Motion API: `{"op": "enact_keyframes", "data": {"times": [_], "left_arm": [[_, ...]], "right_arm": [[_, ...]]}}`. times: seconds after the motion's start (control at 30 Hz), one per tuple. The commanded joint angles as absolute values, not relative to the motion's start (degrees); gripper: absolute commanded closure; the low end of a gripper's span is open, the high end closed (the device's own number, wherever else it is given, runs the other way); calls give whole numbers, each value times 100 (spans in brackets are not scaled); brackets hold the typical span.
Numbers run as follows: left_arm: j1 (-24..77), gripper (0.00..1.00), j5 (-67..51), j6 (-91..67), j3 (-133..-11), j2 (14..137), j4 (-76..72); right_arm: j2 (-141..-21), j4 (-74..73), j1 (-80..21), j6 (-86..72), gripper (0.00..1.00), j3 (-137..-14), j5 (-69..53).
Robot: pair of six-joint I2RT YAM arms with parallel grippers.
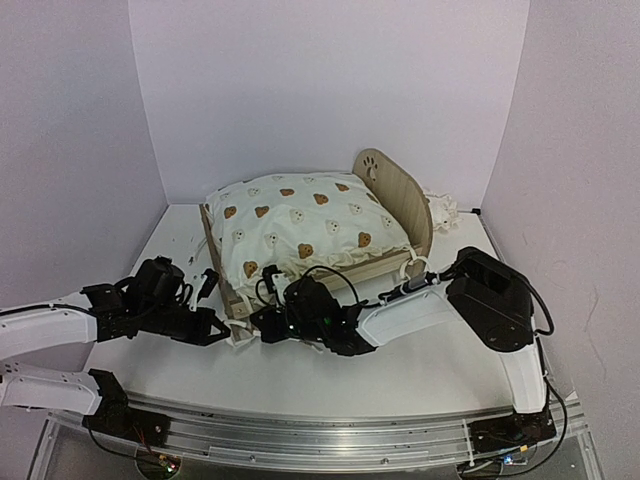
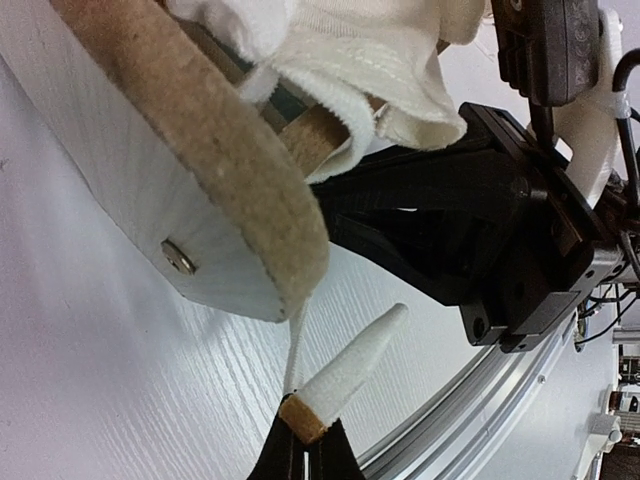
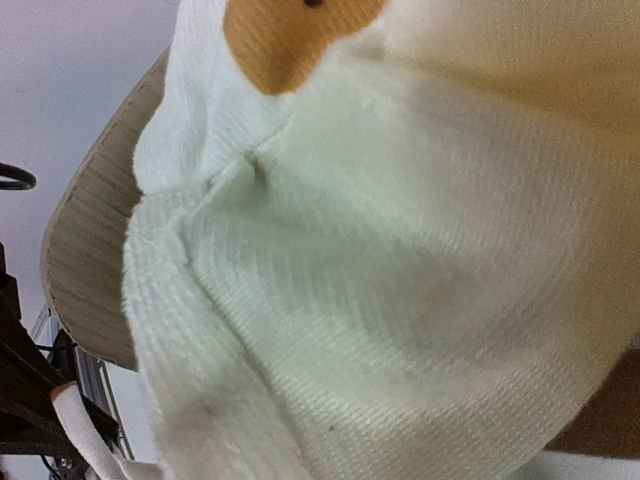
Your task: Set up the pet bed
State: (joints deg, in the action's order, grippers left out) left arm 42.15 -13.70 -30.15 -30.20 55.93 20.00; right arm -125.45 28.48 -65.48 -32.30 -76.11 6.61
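The pet bed (image 1: 214, 262) stands in the middle of the top view on the white table (image 1: 420, 370). Its rounded headboard (image 1: 400, 195), with a paw cutout, is at the right. The cream bear-print cushion (image 1: 300, 225) lies puffed on the frame and covers it. The small pillow (image 1: 443, 210) sits on the table just behind the headboard, at the right of centre.

Both arms meet at the bed's lower left corner. The left gripper (image 2: 307, 442), at the bottom of its wrist view, has its jaws pressed together on the tan end of a white tie (image 2: 350, 362) below the frame's wooden end. The right gripper (image 1: 265, 325) is just right of it, against the cushion's edge. Its jaws are closed, but its wrist view is filled with cream fabric, so whether they pinch cloth I cannot tell
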Motion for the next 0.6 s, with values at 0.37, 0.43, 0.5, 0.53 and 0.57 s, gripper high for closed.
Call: {"op": "enact_keyframes", "data": {"times": [0.37,0.43,0.5,0.53,0.57], "left_arm": [[4325,100,-427,-3751,-3477,6089,1771],[4363,100,-449,-3734,-3520,6150,1705],[4388,100,-447,-3685,-3579,6238,1678],[4396,100,-441,-3675,-3608,6278,1665],[4397,100,-445,-3670,-3634,6325,1649]], "right_arm": [[-11589,2956,-6716,-3034,100,-7005,317],[-11567,2910,-6725,-3038,100,-7030,183],[-11552,2869,-6735,-3047,100,-7064,61],[-11549,2859,-6741,-3049,100,-7077,50],[-11549,2855,-6741,-3053,100,-7089,-28]]}}
